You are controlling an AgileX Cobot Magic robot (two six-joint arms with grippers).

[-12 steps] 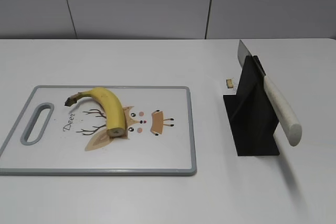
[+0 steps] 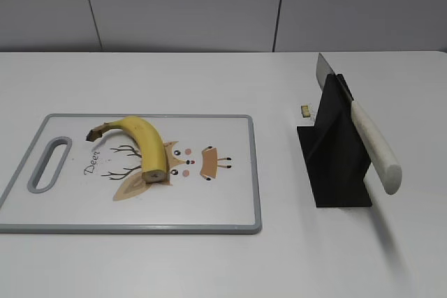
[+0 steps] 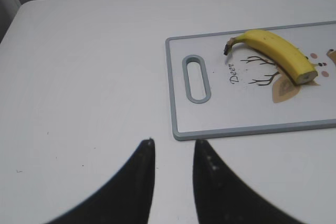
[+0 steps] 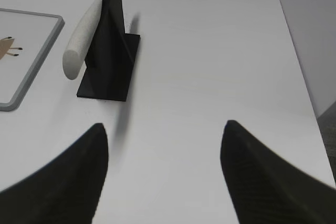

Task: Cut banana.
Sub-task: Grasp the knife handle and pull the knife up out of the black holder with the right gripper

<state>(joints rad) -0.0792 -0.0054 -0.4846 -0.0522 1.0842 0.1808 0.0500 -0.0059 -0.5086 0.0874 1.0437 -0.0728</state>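
Resting curved yellow banana [image 2: 144, 146], smooth white cutting board [image 2: 223, 200]

Exterior view slants down frontally; both wrist views share the cutting board [image 2: 230, 172].

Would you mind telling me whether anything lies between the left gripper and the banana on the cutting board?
Nothing visible blocks it. From the left gripper, only bare table and the cutting board surface lead to the banana.
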